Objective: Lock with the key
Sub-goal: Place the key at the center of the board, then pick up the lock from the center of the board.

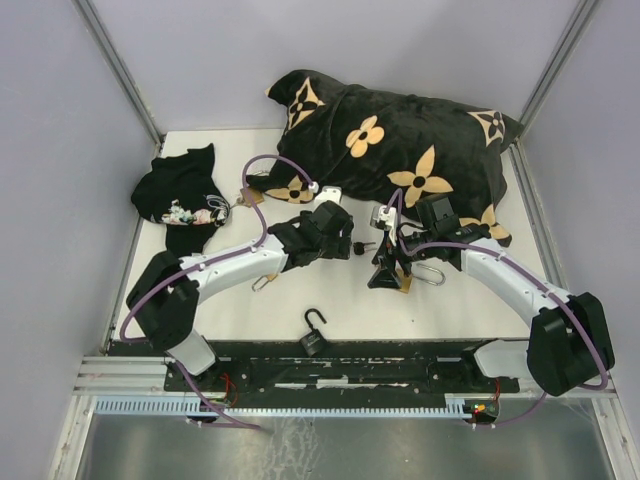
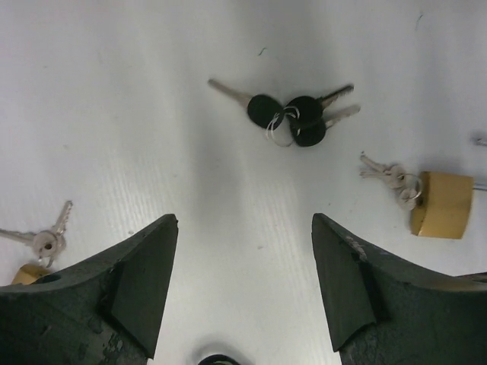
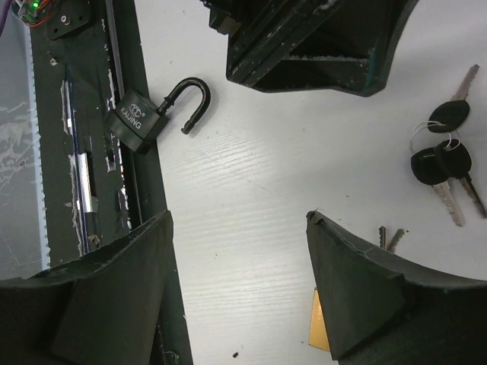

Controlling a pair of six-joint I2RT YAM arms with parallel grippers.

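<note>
A black padlock with a swung-open steel shackle (image 3: 144,114) lies at the near edge of the white table (image 1: 450,310). Its body rests against the dark strip that borders the table, between the two arm bases and well apart from both grippers. A bunch of three black-headed keys on a thin wire ring (image 2: 285,118) lies flat on the table further back, between the two arms.

The left gripper (image 2: 243,251) hangs just short of these keys. Its dark fingers (image 2: 144,281) are spread wide, with only bare table between them and nothing held. The right gripper (image 3: 237,258) stands wide open too, pointing down at the table, and it grips nothing. In its wrist view the black padlock lies to one side and the black-headed keys to the other.

A brass padlock (image 2: 443,205) with small silver keys (image 2: 392,175) at its top lies on the table beside the black-headed keys, apart from them. At the back of the table sits a large black cushion with tan flower motifs (image 1: 400,140). A crumpled black cloth (image 1: 180,190) lies in the far left corner.
</note>
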